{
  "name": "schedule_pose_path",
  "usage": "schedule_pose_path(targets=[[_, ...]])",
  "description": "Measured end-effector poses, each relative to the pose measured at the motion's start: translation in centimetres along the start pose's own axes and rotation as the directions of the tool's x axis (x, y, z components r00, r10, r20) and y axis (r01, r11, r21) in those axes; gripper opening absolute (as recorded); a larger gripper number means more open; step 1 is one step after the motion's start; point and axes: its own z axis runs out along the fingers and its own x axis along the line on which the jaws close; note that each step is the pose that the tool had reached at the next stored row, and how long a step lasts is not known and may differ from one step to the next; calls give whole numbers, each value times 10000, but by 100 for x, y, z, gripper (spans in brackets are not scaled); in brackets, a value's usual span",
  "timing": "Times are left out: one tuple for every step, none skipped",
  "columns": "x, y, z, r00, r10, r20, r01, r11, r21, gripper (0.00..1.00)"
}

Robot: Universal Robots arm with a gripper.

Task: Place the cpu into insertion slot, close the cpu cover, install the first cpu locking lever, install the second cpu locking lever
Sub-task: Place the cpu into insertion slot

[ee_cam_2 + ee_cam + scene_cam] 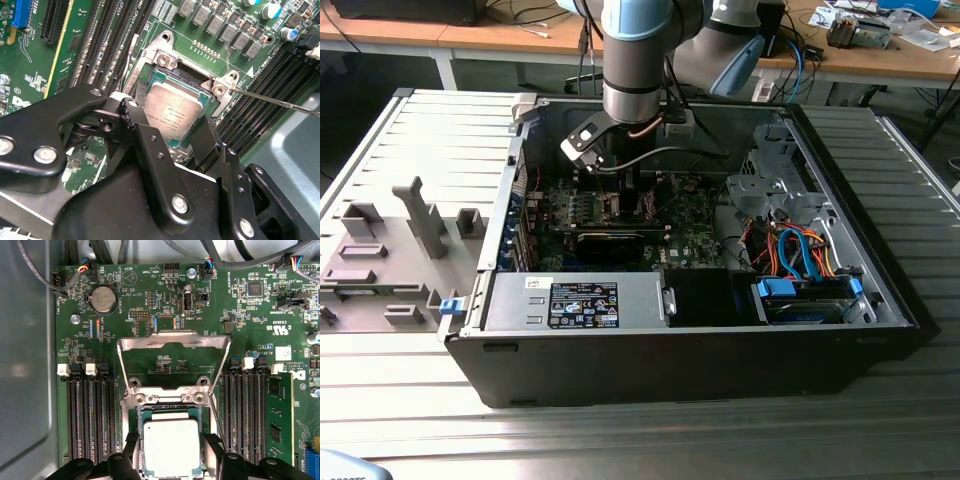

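You have one cpu (171, 449), one slot (170, 399) and one cover (173, 339) before you. On the board you can count one coin battery (103, 299) and one memory stick (281, 420). There is one case (700, 365) and one arm (638, 60).

Cpu (171, 447) grey-beige; cpu cover (172, 339) silvery; circuit board (135, 295) green (white print).

Your arm (638, 60) hangs straight down from above, wrist (632, 105) vertical, and in both wrist views your gripper (167, 120) (172, 440) points downward with its two black fingers (131, 112) spread apart, one either side of the gap between the jaws, linkages angled outward behind them.
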Motion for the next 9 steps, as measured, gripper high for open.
schedule_pose_path(targets=[[0,0,0,10000,0,1,0,10000,1,62],[0,0,0,10000,0,0,0,10000,0,62],[0,0,-3,10000,0,-1,0,10000,0,62],[0,0,-16,10000,0,-6,0,10000,-1,62],[-1,0,-31,10000,1,-10,-1,10000,0,62],[-1,0,-52,10000,2,-21,-2,10000,0,62],[-1,0,-65,10000,1,-26,-1,10000,0,62],[-1,0,-65,10000,0,-42,0,10000,0,62],[-2,0,-65,10000,-1,-67,1,10000,1,62]])
